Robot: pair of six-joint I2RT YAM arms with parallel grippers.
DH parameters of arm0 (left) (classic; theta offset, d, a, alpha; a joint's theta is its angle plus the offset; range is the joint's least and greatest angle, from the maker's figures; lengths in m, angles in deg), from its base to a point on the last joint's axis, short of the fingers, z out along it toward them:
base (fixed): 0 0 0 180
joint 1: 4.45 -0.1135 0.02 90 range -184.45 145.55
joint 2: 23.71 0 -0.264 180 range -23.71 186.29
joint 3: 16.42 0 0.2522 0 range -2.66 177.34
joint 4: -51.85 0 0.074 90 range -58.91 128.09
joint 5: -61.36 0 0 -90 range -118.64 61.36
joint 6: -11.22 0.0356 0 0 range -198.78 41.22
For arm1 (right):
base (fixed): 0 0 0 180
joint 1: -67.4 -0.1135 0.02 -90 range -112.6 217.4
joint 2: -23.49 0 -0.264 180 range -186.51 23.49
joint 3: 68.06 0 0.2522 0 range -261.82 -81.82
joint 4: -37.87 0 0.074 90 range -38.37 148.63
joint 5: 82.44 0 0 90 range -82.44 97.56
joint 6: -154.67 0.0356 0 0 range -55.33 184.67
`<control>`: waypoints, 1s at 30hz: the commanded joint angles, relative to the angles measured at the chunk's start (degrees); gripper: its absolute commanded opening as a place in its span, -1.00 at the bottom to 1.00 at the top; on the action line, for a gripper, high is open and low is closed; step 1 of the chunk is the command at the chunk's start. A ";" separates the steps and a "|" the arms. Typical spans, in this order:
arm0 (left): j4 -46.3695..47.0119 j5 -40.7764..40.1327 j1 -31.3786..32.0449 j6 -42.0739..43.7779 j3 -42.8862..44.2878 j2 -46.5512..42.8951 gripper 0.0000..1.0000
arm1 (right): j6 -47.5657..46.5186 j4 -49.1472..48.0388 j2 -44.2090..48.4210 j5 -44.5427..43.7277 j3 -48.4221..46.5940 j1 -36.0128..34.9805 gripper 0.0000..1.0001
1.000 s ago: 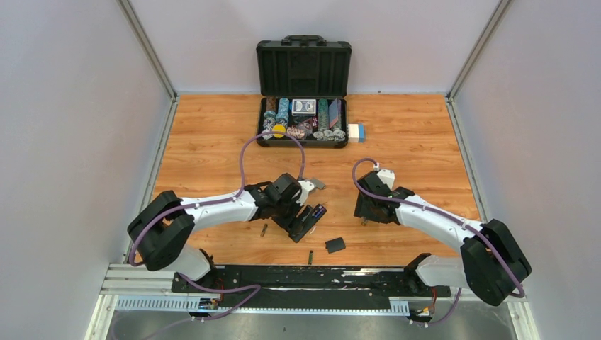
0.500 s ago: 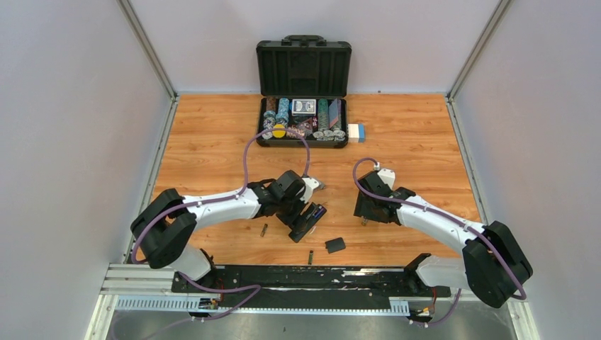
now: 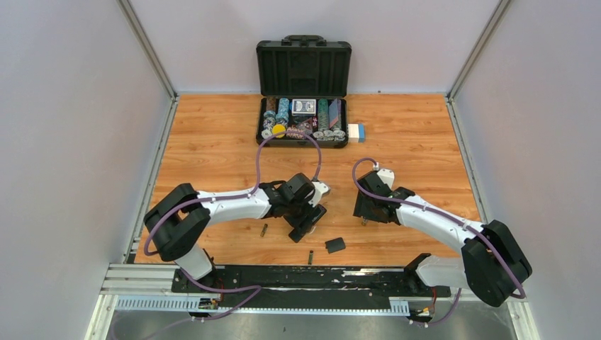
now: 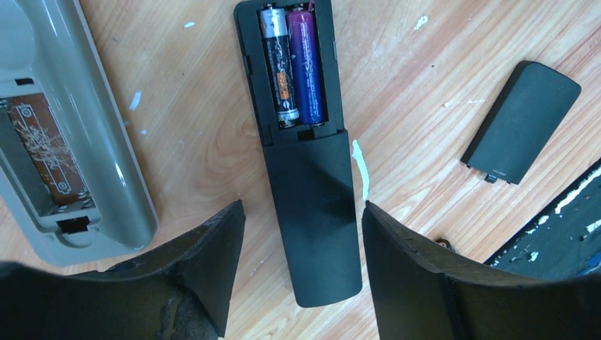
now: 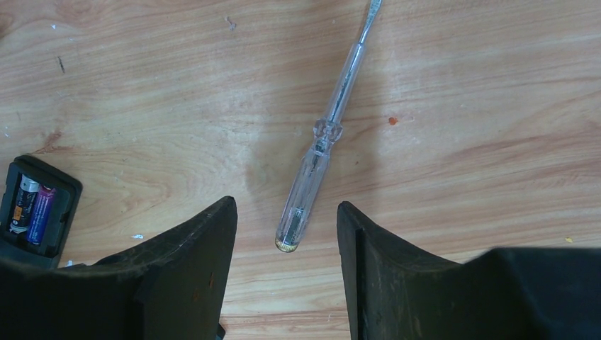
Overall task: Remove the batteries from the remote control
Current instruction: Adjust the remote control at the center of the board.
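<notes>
Left tool spread either side of the black remote, batteries not out yet

Cover is off at right so they're exposed; right tool, spread too, hangs over the screwdriver.

The left arm and the right arm are each showing white, tapered link shells between black joint housings. The bulkiest housings, blocky and black, are sitting at 8 o'clock for the left shoulder housing and at 4 o'clock for the right shoulder housing in the top view. A purple cable is running outside each arm: the left cable and the right cable. A small white cap is topping the right wrist. The left gripper and right gripper are carrying broad, matte black, wedge-shaped fingers. The left pair is showing scuffed, chipped edges.
</notes>
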 commanded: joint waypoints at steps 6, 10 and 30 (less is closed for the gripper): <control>-0.61 -1.56 2.00 4.59 2.56 3.27 0.06 | -0.22 -1.48 1.74 -0.36 0.36 0.44 0.10; -2.28 -3.76 4.31 7.38 3.39 4.69 -0.09 | -0.14 -1.49 1.74 -0.68 0.52 0.74 0.10; -4.02 3.59 8.43 20.79 1.42 0.91 -0.40 | -0.07 -2.32 1.39 0.50 1.21 1.75 -0.06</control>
